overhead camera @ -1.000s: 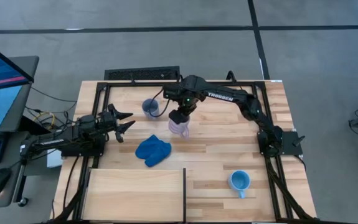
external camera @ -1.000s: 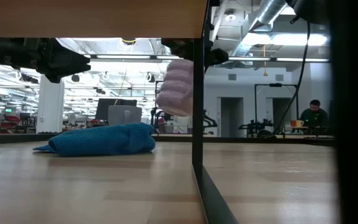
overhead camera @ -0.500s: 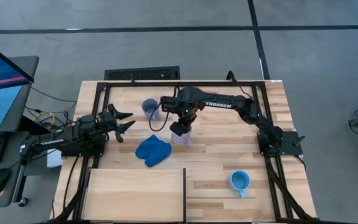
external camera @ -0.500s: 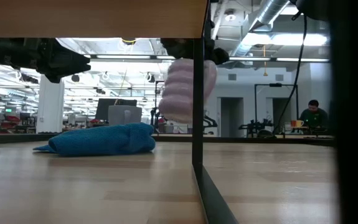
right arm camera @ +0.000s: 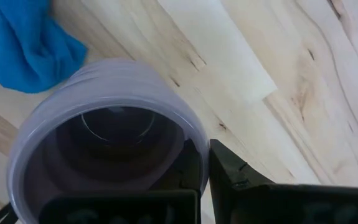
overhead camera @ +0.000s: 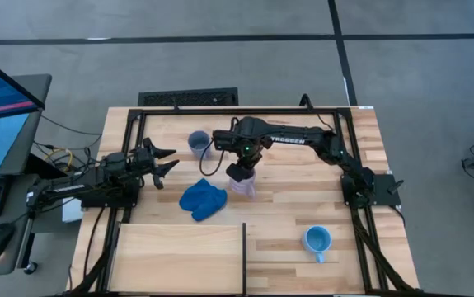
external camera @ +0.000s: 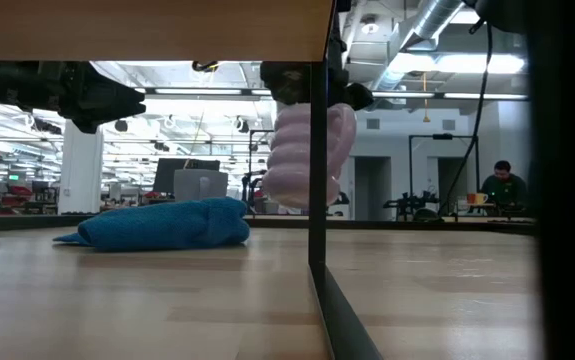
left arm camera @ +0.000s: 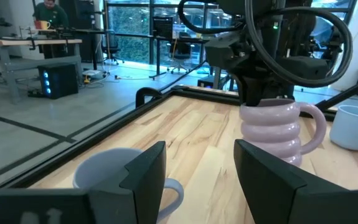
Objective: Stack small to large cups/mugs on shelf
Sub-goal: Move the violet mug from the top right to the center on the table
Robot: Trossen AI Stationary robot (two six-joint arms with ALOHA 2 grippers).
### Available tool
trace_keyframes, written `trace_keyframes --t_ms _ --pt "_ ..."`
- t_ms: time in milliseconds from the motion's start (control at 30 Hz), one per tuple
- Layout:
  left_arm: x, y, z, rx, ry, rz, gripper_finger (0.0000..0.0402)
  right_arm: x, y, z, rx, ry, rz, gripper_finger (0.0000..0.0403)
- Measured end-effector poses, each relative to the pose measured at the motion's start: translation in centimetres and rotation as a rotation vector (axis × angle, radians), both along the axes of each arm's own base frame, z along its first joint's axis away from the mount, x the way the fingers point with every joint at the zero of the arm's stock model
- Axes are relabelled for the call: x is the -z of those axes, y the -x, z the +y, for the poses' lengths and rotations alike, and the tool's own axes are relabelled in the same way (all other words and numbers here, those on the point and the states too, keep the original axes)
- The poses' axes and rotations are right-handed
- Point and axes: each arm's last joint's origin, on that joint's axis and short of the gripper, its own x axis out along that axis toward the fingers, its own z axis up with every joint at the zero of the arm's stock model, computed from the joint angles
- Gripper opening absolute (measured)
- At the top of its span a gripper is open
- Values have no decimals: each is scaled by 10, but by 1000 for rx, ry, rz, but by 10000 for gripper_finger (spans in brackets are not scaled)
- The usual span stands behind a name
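Observation:
My right gripper (overhead camera: pixel 241 170) is shut on the pale lilac ribbed mug (overhead camera: pixel 242 185) and holds it above the table's middle; the mug also shows in the low view (external camera: pixel 302 155). The grey-blue mug (overhead camera: pixel 198 143) stands on its base at the far left of the lilac mug. The light blue mug (overhead camera: pixel 316 240) stands near the front right. The pale plywood shelf (overhead camera: pixel 179 252) lies at the front left. My left gripper (overhead camera: pixel 173 161) is open and empty at the table's left side, pointing at the mugs. My right gripper holds the lilac mug by its rim (right arm camera: pixel 190 144), one finger inside the mug and one finger (right arm camera: pixel 235 177) outside. The fingers come from above, pointing down. The mug hangs upright, its handle (left arm camera: pixel 315 127) to one side and its base (external camera: pixel 292 200) clear of the table.
A royal-blue cloth lump (overhead camera: pixel 202 199) lies on the table just left of the held mug, between it and the shelf. A thin dark upright divider (overhead camera: pixel 244 256) stands at the shelf's right edge. A black frame rail (overhead camera: pixel 220 109) runs around the table.
My right gripper has carried the lilac mug toward the table's near edge and a little downward. The mug stays upright and clear of the table.

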Motion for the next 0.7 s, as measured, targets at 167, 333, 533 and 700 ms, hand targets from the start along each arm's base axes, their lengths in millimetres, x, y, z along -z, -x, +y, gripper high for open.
trace_keyframes --t_ms 167,333,533,700 --pt "0 0 0 0 0 0 180 21 -4 2 -3 -41 56 23" --pt "0 0 0 1 0 1 180 26 -7 7 -34 -68 43 23" --pt "0 0 0 5 0 1 180 26 -8 8 -17 -64 39 23" --pt "0 0 0 5 0 1 180 26 -9 8 -22 -61 24 23"
